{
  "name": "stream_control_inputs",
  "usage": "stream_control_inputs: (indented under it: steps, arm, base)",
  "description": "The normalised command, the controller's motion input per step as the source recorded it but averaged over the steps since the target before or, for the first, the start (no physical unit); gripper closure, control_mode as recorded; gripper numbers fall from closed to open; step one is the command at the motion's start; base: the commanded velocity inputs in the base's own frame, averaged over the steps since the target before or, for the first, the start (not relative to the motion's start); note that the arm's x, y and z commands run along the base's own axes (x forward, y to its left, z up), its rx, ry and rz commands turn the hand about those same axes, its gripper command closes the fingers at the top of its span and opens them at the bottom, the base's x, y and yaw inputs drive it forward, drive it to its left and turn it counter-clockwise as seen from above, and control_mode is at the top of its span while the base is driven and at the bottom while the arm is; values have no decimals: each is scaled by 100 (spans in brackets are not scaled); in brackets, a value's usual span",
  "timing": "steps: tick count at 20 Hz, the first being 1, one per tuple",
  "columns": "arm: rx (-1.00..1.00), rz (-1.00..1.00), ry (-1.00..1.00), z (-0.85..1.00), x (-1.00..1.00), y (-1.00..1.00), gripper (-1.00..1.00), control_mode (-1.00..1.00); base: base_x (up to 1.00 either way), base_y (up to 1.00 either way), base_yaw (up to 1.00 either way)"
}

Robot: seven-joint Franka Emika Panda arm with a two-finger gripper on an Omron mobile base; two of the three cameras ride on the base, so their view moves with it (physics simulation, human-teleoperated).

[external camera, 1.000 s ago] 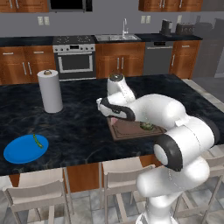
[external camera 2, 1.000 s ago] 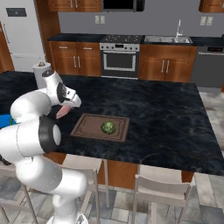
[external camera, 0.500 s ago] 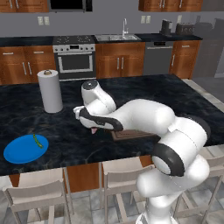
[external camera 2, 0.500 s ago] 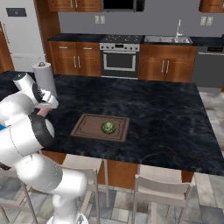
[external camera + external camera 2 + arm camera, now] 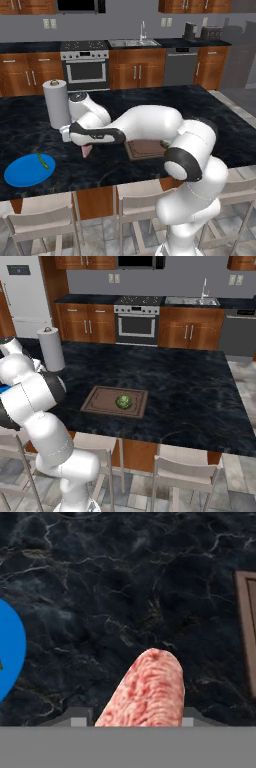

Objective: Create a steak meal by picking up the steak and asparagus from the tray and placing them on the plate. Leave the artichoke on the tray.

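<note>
Tool [image 5: 86, 148], left of centre, clamped on the steak [image 5: 145, 692] above the counter [image 5: 120, 165]; a loose grip could drop it before the plate [image 5: 22, 172], lower left.

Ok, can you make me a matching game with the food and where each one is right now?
Things:
1. steak
2. asparagus
3. artichoke
4. paper towel roll

Places:
A. on the wooden tray
B. standing on the counter
C. held in the robot's hand
D. on the blue plate

Pairs: 1-C, 2-D, 3-A, 4-B
</note>
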Motion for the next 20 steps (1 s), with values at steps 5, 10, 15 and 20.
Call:
stream_control_inputs:
  steps: [5,10,15,20]
  arm:
    - [0,7,0,-1,0,77,100,-100]
    - [0,4,0,-8,0,69,100,-100]
    - [0,2,0,-6,0,66,100,-100]
    - [0,0,0,-10,0,66,100,-100]
  base:
    - [0,0,0]
    - [0,0,0]
    - [0,0,0]
    - [0,0,0]
